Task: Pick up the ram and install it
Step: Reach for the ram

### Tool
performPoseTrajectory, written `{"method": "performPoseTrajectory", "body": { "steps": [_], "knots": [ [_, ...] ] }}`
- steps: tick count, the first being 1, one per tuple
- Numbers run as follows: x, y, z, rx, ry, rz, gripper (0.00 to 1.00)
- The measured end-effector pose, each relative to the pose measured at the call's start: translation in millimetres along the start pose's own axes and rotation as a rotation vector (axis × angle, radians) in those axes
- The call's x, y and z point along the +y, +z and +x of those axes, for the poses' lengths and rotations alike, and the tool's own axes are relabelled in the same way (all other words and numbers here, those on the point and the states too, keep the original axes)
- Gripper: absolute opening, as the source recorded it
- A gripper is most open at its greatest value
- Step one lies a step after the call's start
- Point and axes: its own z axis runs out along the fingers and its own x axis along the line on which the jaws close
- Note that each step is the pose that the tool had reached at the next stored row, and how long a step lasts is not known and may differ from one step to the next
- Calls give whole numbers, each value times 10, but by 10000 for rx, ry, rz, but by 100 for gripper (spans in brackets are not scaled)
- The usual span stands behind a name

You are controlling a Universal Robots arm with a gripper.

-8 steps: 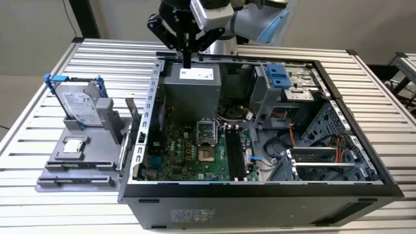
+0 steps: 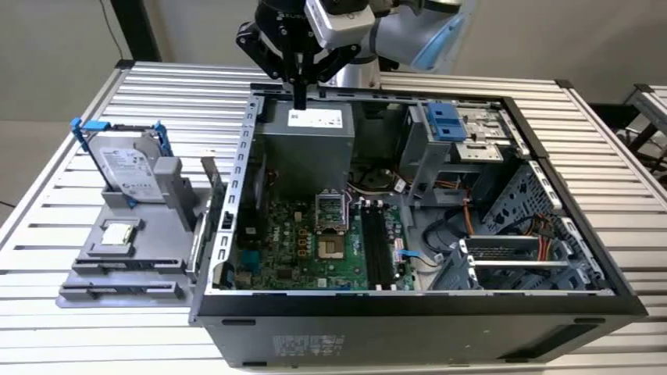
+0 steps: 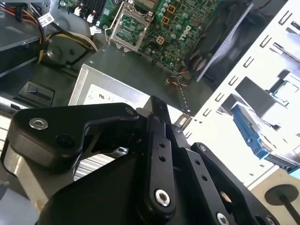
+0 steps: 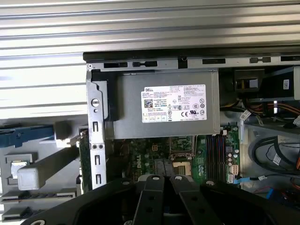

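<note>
- Pincer drawn narrow, fingertips together on nothing, directly above the power supply.
- Ram stands on edge below it, toward the exterior view's left, outside the case wall.

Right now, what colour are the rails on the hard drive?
Blue; the exterior view shows the rails best.

I log one slatted metal bench carrying an open case and, just beside it on the exterior view's left, a grey holder.
</note>
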Motion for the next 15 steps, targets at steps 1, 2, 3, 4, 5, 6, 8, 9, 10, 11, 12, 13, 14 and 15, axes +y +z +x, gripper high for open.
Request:
{"method": "performPoseTrajectory", "body": {
  "steps": [1,2,3,4,5,6,8,9,10,11,12,13,14,15],
  "knots": [
    [0,0,0,1,0,0,0],
    [0,0,0,1,0,1,0],
    [0,0,0,1,0,0,0],
    [0,0,0,1,0,0,0],
    [0,0,1,0,-1,1,0],
    [-1,-1,9,1,1,2,0],
    [-4,-2,55,1,-1,2,0],
    [-5,-2,78,1,0,2,0],
    [-7,-3,105,1,0,1,0],
    [-9,-3,131,0,0,1,0],
    [-11,-4,156,1,1,1,0],
    [-13,-4,190,0,0,0,0],
    [-16,-5,224,0,-1,1,0],
    [-18,-6,258,0,0,0,0]
  ]
}}
